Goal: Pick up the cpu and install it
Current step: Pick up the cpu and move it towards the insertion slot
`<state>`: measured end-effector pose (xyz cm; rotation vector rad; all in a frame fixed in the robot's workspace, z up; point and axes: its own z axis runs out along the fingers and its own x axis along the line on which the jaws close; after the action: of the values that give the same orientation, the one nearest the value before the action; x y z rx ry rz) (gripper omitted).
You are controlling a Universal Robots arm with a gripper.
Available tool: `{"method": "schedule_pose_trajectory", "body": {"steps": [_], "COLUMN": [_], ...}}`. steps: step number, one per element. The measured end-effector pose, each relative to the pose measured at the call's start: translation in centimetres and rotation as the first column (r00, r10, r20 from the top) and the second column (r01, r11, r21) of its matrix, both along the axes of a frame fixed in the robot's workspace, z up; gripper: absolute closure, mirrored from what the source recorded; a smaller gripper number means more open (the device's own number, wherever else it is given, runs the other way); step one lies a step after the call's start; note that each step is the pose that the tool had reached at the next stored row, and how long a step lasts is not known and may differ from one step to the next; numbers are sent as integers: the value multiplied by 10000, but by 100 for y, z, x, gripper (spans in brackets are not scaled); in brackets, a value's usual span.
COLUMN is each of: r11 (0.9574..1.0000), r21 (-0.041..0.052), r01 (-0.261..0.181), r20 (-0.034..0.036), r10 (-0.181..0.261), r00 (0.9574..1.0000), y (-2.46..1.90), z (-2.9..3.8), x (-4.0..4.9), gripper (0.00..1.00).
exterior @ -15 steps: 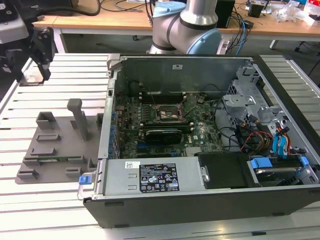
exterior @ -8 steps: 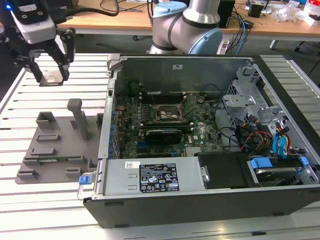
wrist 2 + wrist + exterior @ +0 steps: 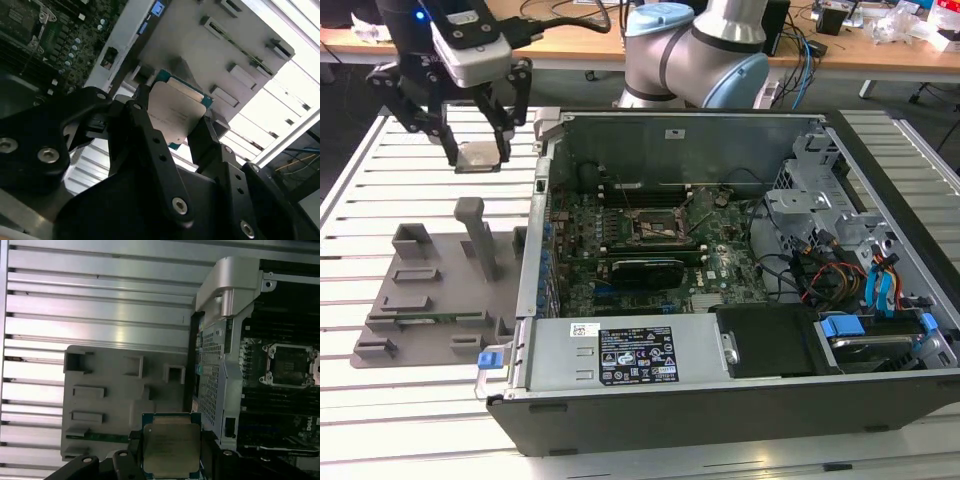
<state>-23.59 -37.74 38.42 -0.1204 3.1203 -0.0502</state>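
The cpu [image 3: 478, 155] is a flat square chip with a silver-grey top, and it hangs in the air above the slatted table at the exterior view's upper left. My gripper [image 3: 478, 158] is shut on it, one black finger on each side edge. Both wrist views show the cpu [image 3: 175, 115] [image 3: 170, 447] clamped between the black fingers [image 3: 145, 130] [image 3: 134, 440], with its green rim showing. The motherboard socket [image 3: 658, 228] [image 3: 290, 365] lies open inside the computer case, to the exterior view's right of the gripper and lower down.
A grey plastic fixture [image 3: 430, 290] [image 3: 115, 400] with blocks and an upright post sits on the slatted table [image 3: 360, 180] below the gripper. The open computer case [image 3: 720, 400] has a raised metal wall [image 3: 535, 230] between fixture and motherboard. The arm's base [image 3: 690, 50] stands behind the case.
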Motion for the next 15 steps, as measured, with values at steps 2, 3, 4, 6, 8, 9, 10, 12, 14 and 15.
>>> {"method": "schedule_pose_trajectory", "body": {"steps": [2,3,4,6,8,9,10,12,14,15], "r11": [10000,10000,10000,10000,9999,9999,9999,9999,9998,9997], "r21": [-33,-47,-63,-87,-111,-123,-133,-172,-210,-232], "r01": [0,-1,-2,-1,0,-1,-3,-4,-1,-3], "r20": [-13,-18,-24,-32,-41,-46,-50,-66,-81,-92], "r10": [0,1,2,1,0,0,3,3,-1,1], "r00": [10000,10000,10000,10000,10000,10000,10000,10000,10000,10000], "y": [0,-1,0,0,0,0,0,0,0,0], "z": [0,-1,-1,-1,-1,-1,-2,-1,-2,-2], "x": [176,251,331,437,547,603,653,834,1030,1149], "gripper": [45,45,45,45,45,45,45,45,45,45]}}
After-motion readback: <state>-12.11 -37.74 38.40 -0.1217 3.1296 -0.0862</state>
